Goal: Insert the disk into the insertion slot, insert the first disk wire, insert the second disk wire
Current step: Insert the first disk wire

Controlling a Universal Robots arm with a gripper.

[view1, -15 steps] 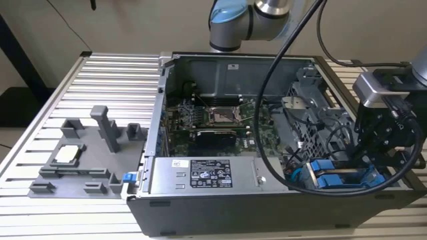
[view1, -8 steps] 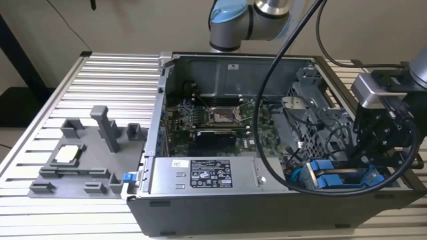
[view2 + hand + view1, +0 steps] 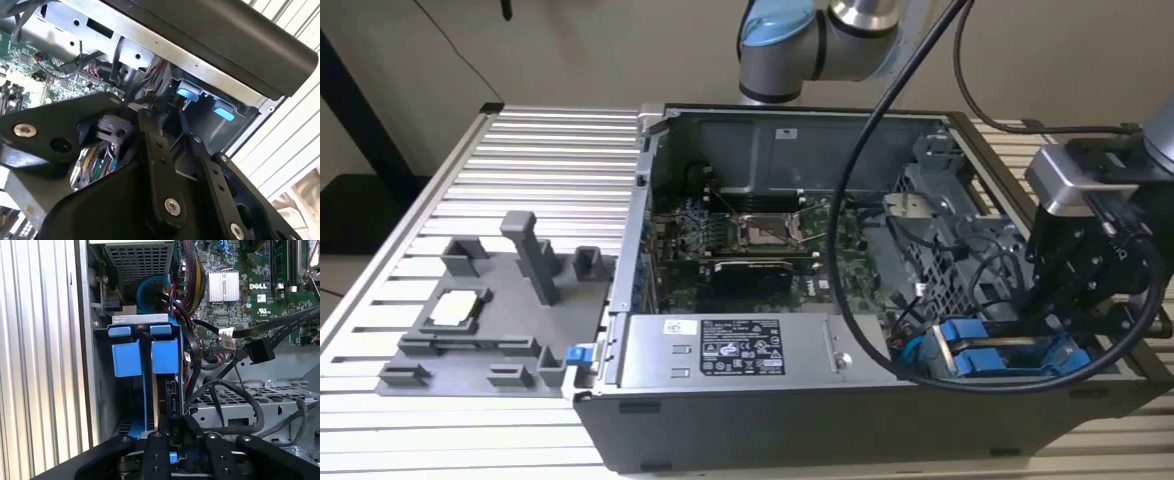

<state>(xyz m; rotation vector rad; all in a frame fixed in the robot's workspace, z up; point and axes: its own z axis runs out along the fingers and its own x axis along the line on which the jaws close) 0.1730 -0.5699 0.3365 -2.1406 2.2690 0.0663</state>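
The disk stands on edge in the insertion slot of the drive cage, its bright blue frame beside a second blue frame. In the first wrist view my gripper sits right at the disk's near end, its fingers closed on a black wire connector that meets the disk's edge. In the exterior view my gripper hangs low over the blue frames at the case's corner on the exterior view's right. In the second wrist view the fingers point toward blue tabs.
The open case holds a motherboard and a grey power-supply box. Black cables and a loose black connector lie beside the cage. A thick black cable loops over the case. A grey fixture tray lies at the exterior view's left.
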